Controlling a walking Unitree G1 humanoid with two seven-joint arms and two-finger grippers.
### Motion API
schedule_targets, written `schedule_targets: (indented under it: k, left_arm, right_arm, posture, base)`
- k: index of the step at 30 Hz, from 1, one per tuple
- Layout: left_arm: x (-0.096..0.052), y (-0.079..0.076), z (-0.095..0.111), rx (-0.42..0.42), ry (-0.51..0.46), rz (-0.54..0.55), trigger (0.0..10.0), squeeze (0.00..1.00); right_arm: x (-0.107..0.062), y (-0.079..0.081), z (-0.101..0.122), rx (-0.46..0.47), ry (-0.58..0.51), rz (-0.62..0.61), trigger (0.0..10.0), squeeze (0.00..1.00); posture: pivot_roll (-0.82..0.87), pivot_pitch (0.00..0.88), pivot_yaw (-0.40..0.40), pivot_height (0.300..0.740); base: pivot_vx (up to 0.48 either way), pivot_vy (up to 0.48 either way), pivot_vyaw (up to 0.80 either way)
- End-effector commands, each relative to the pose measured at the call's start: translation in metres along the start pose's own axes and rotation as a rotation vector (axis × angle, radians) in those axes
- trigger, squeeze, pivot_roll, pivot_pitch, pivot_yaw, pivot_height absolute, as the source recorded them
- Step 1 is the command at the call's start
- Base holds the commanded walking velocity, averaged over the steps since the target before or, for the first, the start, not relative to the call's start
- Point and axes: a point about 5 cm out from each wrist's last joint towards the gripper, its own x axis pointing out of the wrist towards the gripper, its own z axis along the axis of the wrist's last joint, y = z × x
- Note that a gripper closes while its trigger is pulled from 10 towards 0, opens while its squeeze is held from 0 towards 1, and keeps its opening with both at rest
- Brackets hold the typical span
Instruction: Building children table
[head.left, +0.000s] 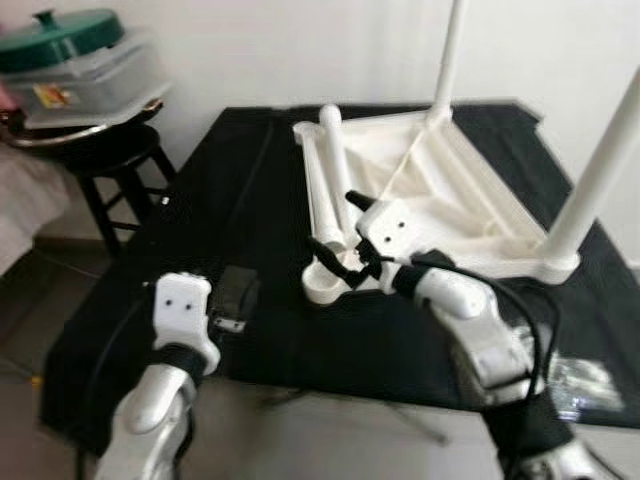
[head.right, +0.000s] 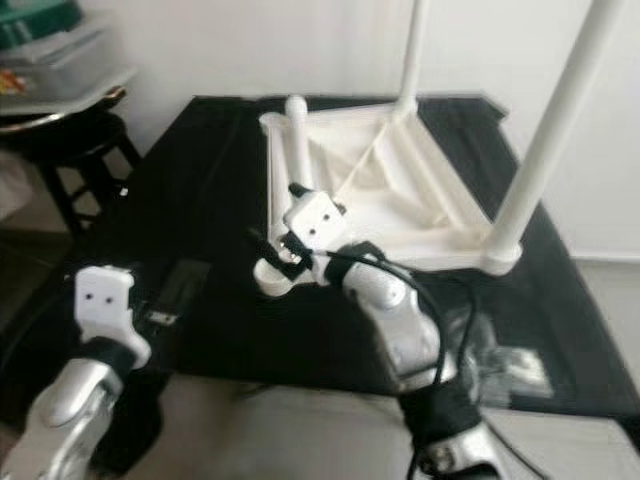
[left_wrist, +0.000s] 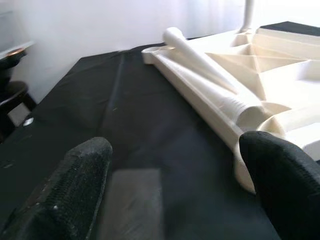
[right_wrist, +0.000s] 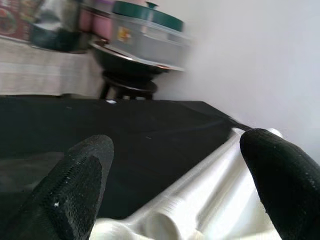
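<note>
Two legs already stand in the upturned white table top (head.left: 440, 190) at its far and right corners. Left gripper (head.left: 222, 305) hovers wide open over the black table's (head.left: 200, 190) near-left part. Right gripper (head.left: 340, 262), fingers spread wide, hovers above the loose leg (head.left: 335, 175) at the empty near socket, probably ready to lift it. Socket detail blurred.

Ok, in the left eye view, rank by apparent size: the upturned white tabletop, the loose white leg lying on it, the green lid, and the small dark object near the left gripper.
1. Upturned white tabletop
2. Loose white leg, though the right gripper covers its near end
3. Green lid, farther away, so only apparent size
4. Small dark object by the left gripper
</note>
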Motion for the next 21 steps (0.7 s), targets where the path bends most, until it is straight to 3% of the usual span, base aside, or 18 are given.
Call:
schedule_targets:
  k: [1, 7, 13, 15, 21]
  left_arm:
    - [-0.002, 0.001, -0.005, 0.001, 0.027, 0.000, 10.0, 0.00]
    - [-0.003, 0.003, -0.007, -0.002, 0.044, 0.023, 10.0, 0.00]
    - [-0.003, 0.010, -0.011, -0.016, 0.071, 0.089, 10.0, 0.00]
    - [-0.004, 0.012, -0.016, -0.008, 0.115, 0.097, 10.0, 0.00]
    - [-0.004, 0.011, -0.017, 0.004, 0.118, 0.091, 10.0, 0.00]
  right_arm:
    - [-0.002, -0.002, -0.001, -0.003, 0.007, -0.005, 10.0, 0.00]
    - [-0.003, -0.002, -0.002, -0.022, 0.020, 0.018, 10.0, 0.00]
    - [-0.004, 0.002, -0.002, -0.046, 0.020, 0.077, 10.0, 0.00]
    - [-0.007, 0.001, -0.004, -0.088, 0.045, 0.115, 10.0, 0.00]
    - [-0.011, -0.009, -0.010, -0.147, 0.106, 0.114, 10.0, 0.00]
  posture:
    - [-0.05, 0.091, 0.051, 0.740]
    - [-0.06, 0.095, 0.053, 0.740]
    - [-0.06, 0.097, 0.055, 0.740]
    - [-0.05, 0.101, 0.057, 0.740]
    - [-0.05, 0.101, 0.057, 0.740]
  base:
    - [0.334, 0.000, 0.00]
    - [0.281, 0.000, 0.00]
    - [0.000, 0.000, 0.00]
    - [0.000, 0.420, 0.00]
    - [0.000, 0.480, 0.00]
